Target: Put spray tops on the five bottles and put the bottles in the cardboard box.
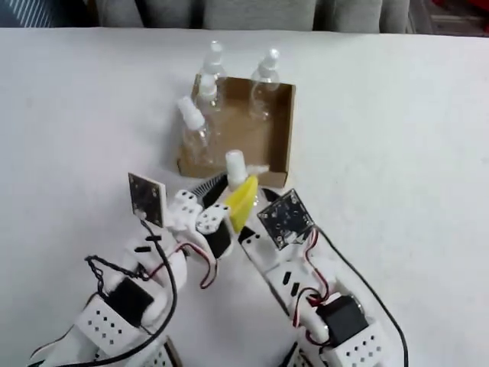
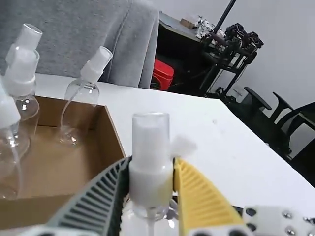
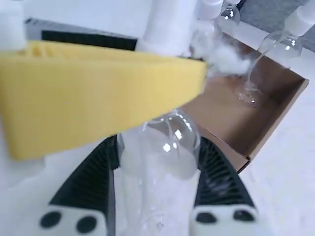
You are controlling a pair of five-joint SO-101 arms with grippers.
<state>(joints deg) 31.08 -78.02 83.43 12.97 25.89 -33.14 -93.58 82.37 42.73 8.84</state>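
I am clamping my left pincer (image 2: 151, 173) shut on the white spray top (image 2: 150, 142) of the fifth bottle (image 3: 162, 160). I am closing my right pincer (image 3: 157, 143) around that bottle's clear body. I am holding it upright over the tabletop (image 1: 397, 115), just beside the cardboard box (image 1: 289, 130), where four capped bottles (image 1: 197, 131) are standing.

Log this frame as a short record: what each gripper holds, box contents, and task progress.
left gripper: shut on the spray top of the fifth bottle
right gripper: shut on that bottle's clear body
position: outside the cardboard box, at its near wall
box contents: four bottles with tops, upright
progress: fifth bottle not yet boxed
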